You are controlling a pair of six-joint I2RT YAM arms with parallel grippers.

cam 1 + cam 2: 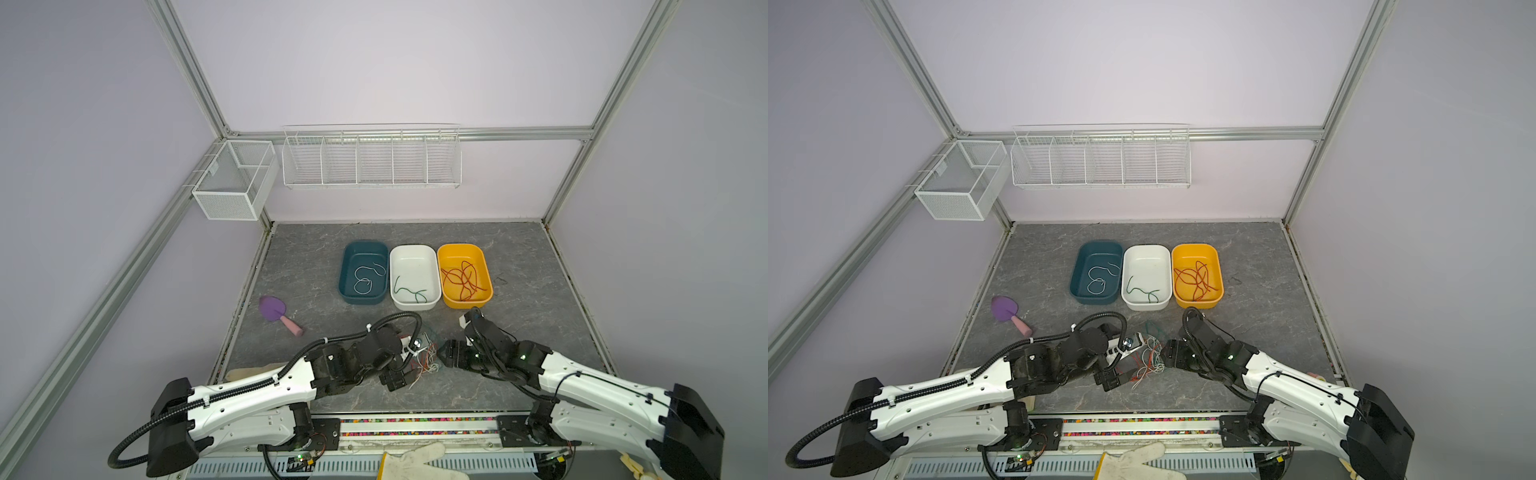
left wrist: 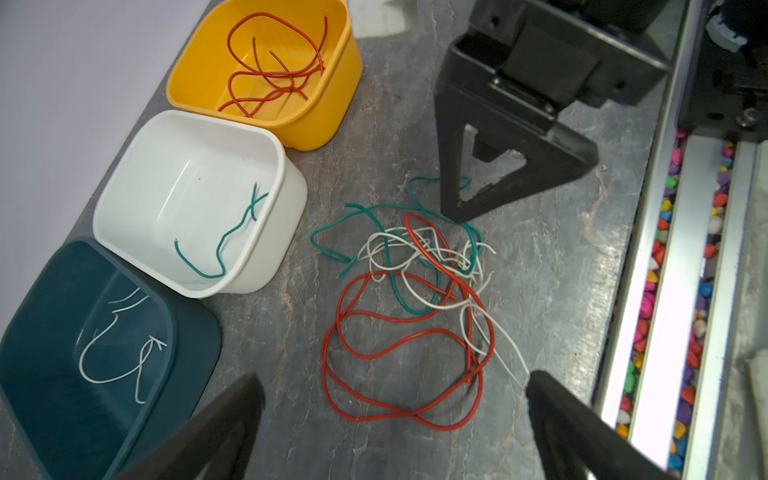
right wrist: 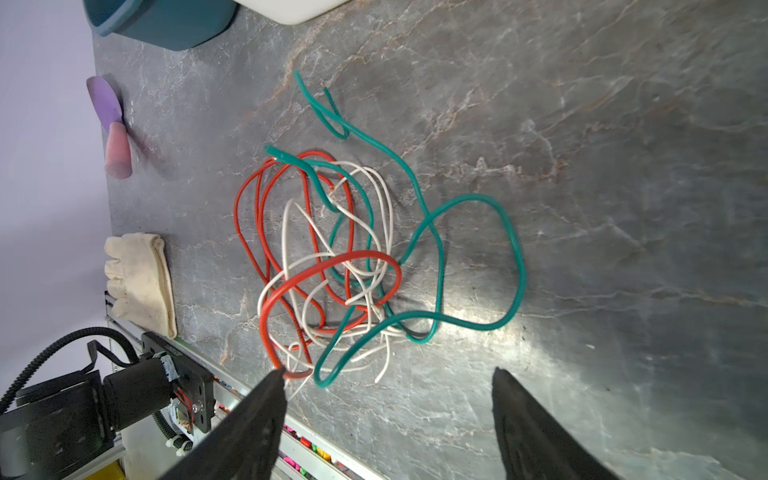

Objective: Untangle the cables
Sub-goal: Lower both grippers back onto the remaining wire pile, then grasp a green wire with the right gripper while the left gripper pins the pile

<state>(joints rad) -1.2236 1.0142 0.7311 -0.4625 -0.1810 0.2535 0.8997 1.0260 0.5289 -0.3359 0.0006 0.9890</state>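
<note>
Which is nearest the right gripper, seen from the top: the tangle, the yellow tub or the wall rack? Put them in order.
1. Tangle: just beside the right gripper, toward the middle.
2. Yellow tub: farther back, at the right end of the row.
3. Rack: farthest, up on the back wall.

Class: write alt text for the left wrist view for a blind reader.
Tangled red, white and green cables lie on a table before the open left tool. Beside them a yellow bin, a white bin and a teal bin hold sorted cables.
</note>
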